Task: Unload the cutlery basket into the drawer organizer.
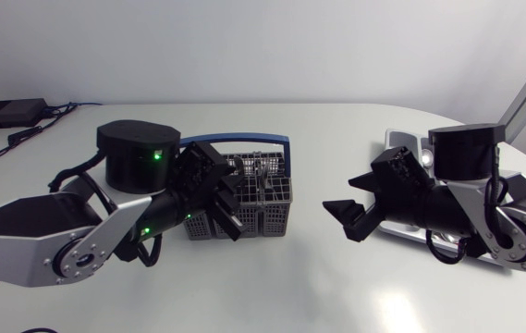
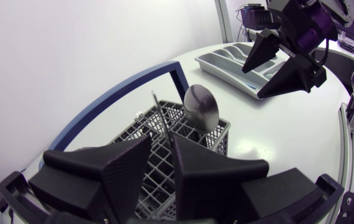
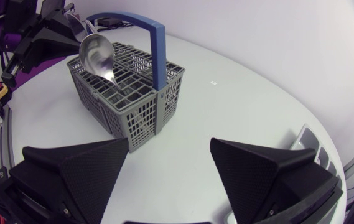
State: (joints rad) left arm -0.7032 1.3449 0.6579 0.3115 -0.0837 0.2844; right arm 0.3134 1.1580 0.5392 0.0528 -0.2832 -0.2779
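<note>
The grey cutlery basket with its blue handle stands mid-table. A spoon stands in it bowl up, also visible in the right wrist view as the spoon. My left gripper hangs over the basket's left part. In its wrist view the left gripper has its fingers close together, with a thin metal shaft rising in the gap and space still showing beside it. My right gripper hovers open and empty to the right of the basket. The grey drawer organizer lies behind it.
The organizer sits at the table's right side, largely under my right arm. Bare white tabletop separates basket and organizer. A black box and cables lie at the far left corner.
</note>
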